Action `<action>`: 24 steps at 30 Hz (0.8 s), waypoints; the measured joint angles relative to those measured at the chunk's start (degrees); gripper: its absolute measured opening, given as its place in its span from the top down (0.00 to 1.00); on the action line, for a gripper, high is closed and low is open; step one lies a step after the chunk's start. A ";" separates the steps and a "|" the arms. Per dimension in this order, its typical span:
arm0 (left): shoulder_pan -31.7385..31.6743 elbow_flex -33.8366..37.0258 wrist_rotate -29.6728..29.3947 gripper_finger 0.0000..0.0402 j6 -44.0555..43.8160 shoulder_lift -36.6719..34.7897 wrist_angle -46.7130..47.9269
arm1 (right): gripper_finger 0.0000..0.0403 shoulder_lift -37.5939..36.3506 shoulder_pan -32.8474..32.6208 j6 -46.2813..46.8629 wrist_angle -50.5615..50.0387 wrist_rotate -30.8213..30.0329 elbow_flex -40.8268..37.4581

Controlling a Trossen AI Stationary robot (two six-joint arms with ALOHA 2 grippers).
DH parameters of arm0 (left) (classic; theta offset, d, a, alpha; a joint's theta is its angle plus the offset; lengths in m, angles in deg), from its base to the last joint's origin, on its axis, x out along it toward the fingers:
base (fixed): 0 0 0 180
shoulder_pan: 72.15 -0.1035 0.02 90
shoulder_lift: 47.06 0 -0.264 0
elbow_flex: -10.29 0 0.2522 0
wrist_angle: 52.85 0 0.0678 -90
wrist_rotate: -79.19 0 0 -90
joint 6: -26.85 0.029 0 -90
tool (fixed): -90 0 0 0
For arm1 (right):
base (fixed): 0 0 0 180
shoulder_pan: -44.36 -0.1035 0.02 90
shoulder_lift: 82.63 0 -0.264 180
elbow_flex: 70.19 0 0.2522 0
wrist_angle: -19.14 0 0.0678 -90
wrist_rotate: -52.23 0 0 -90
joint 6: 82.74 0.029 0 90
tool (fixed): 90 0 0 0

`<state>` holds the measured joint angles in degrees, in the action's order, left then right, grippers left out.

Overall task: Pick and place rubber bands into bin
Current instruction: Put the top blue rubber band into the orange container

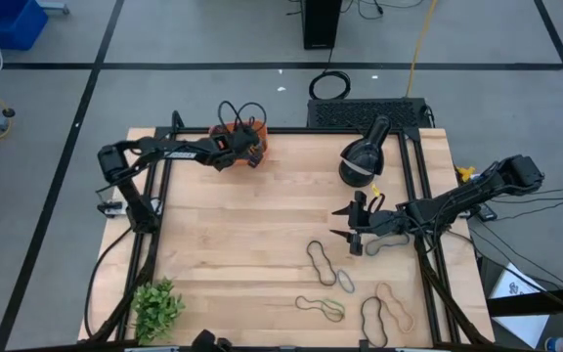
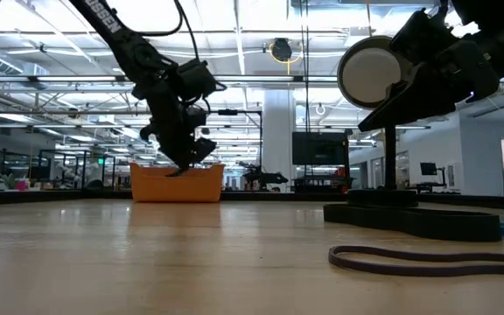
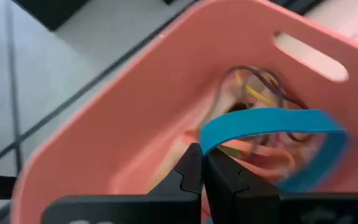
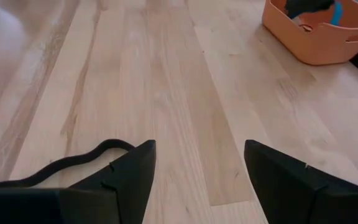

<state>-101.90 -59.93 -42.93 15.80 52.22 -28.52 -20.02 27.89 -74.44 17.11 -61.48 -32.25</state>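
Observation:
The orange bin (image 1: 252, 147) stands at the table's far edge and holds several rubber bands (image 3: 260, 93). My left gripper (image 3: 202, 163) hangs over the bin's inside, slanting down, shut on a blue rubber band (image 3: 272, 121). In the low view my left gripper (image 2: 182, 164) sits just above the bin's rim (image 2: 178, 184). My right gripper (image 4: 197, 177) waits open above the table's right half (image 1: 340, 223), with a black band (image 4: 73, 163) lying on the wood beside one finger. More rubber bands (image 1: 323, 262) lie flat near the table's front right. My left gripper pinches one end of the blue band's loop (image 3: 209, 138) between its two fingertips. The fingers come slanting down from the table's left. The rest of the loop stands out past the fingertips over the bands lying in the bin; whether it touches them I cannot tell.
A black stand with a round head (image 1: 365, 156) is at the far right of the table, beside my right arm. A small green plant (image 1: 156, 308) sits at the near left corner. A keyboard (image 1: 365, 112) lies behind the table. Bare wood (image 1: 242, 225) spreads across the middle.

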 joint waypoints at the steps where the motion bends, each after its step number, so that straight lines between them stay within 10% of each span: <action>1: -0.13 0.00 1.11 0.98 0.01 0.21 -0.01 | 0.41 0.00 0.00 0.00 0.22 0.00 0.00; 24: -0.18 0.00 10.07 0.56 0.39 0.24 0.14 | 0.43 1.36 -0.20 -5.68 7.31 1.68 0.96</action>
<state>-102.08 -59.93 -32.86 16.19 52.46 -28.38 -18.66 27.70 -80.12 24.42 -59.80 -31.29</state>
